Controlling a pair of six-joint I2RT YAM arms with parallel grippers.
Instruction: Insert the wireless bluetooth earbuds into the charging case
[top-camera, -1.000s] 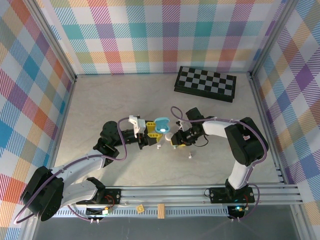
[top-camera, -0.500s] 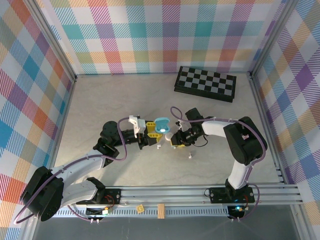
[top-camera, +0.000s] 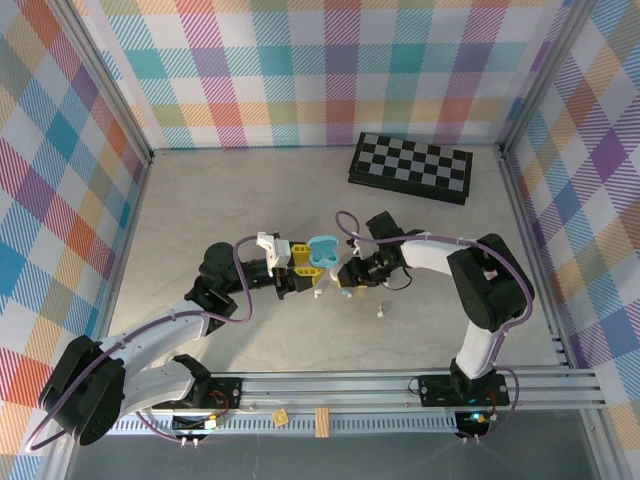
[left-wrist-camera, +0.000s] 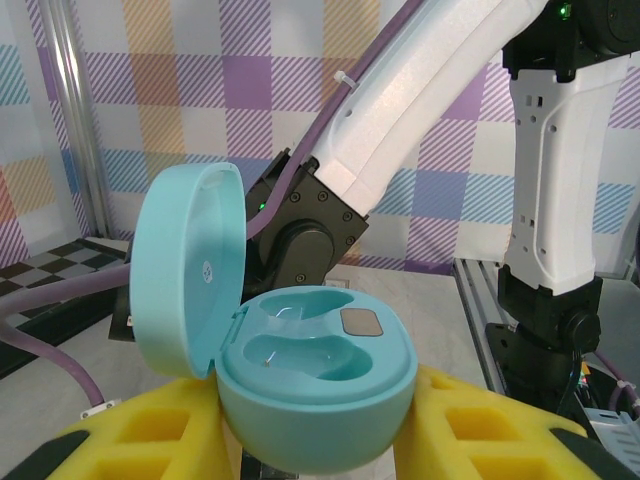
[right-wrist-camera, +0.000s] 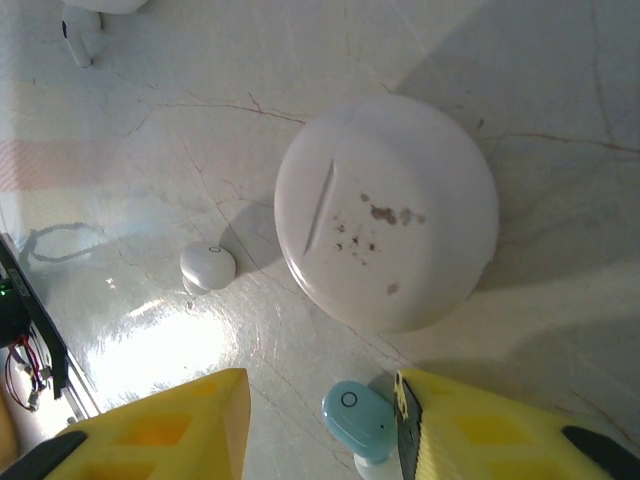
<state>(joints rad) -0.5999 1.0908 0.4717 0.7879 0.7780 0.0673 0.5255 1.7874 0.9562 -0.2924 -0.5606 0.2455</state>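
Compared to a second ago, the right gripper (top-camera: 348, 280) has scooted a touch closer to the left gripper (top-camera: 310, 262), and a light blue earbud (top-camera: 346, 292) now peeks out right at its tips. From the top camera, the left gripper is clamped on the teal charging case (top-camera: 322, 252) with the lid flipped open, and the right gripper sits just beside it over the table (top-camera: 200, 210). On the left wrist cam, the charging case (left-wrist-camera: 315, 365) is squeezed between the left gripper's (left-wrist-camera: 310, 425) yellow fingers (left-wrist-camera: 130, 435), with its lid (left-wrist-camera: 190, 270) standing upright off to one side. On the right wrist cam, the right gripper (right-wrist-camera: 320, 385) is partly open and gripping nothing. The light blue earbud (right-wrist-camera: 360, 420) lies on the table (right-wrist-camera: 560, 60) between the fingers, right up against one finger (right-wrist-camera: 500, 435). A closed white case (right-wrist-camera: 388, 212) lies just ahead of the tips, with a white earbud (right-wrist-camera: 208, 266) beside it, out in front of the other finger.
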